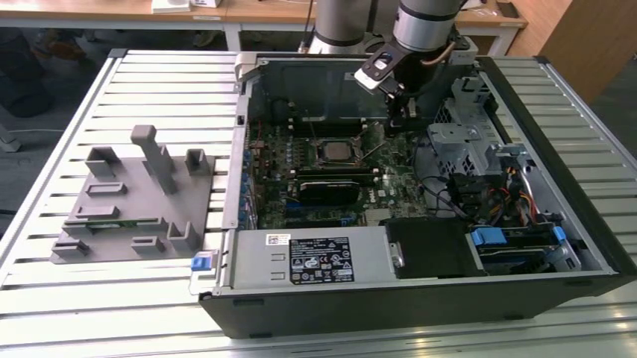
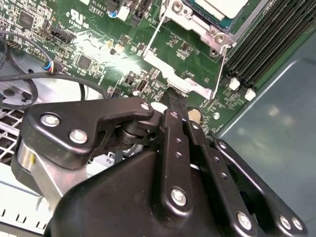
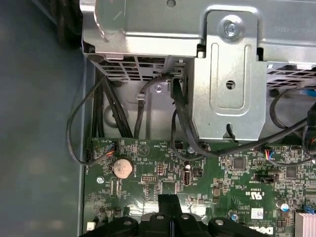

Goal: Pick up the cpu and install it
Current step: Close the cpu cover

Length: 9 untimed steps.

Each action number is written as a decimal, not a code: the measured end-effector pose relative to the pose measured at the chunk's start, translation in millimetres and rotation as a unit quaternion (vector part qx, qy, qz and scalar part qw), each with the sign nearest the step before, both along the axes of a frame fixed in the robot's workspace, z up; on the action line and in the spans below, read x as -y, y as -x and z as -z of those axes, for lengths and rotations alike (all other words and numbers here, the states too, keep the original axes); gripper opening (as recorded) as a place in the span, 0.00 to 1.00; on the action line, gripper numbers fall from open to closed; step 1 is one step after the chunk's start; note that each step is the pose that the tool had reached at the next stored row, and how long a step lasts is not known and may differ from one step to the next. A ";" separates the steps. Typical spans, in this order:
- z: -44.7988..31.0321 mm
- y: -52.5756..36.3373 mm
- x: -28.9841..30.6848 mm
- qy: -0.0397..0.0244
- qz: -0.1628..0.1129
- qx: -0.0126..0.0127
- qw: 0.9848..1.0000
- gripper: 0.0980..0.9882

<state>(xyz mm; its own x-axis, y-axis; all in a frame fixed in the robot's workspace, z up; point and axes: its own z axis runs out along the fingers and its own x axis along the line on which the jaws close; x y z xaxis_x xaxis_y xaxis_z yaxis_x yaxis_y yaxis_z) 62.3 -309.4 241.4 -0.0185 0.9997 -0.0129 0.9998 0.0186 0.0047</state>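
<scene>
Hanging over the motherboard [image 3: 222, 173], the gripper [image 3: 170, 202] has its jaws pressed together on nothing. The cpu [image 2: 224, 6] lies in the socket [image 2: 183, 20] mid-board, just beside. Light, stiff, thin, and likely fragile underneath, it is best pinched by opposite edges.

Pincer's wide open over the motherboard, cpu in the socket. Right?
Not quite. The pincer is shut and holds nothing, as the first wrist view shows. It is over the motherboard, and the cpu lies in the socket.
</scene>
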 end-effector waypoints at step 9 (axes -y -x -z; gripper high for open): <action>-4.9 13.8 -0.1 0.000 0.000 0.000 1.000 0.01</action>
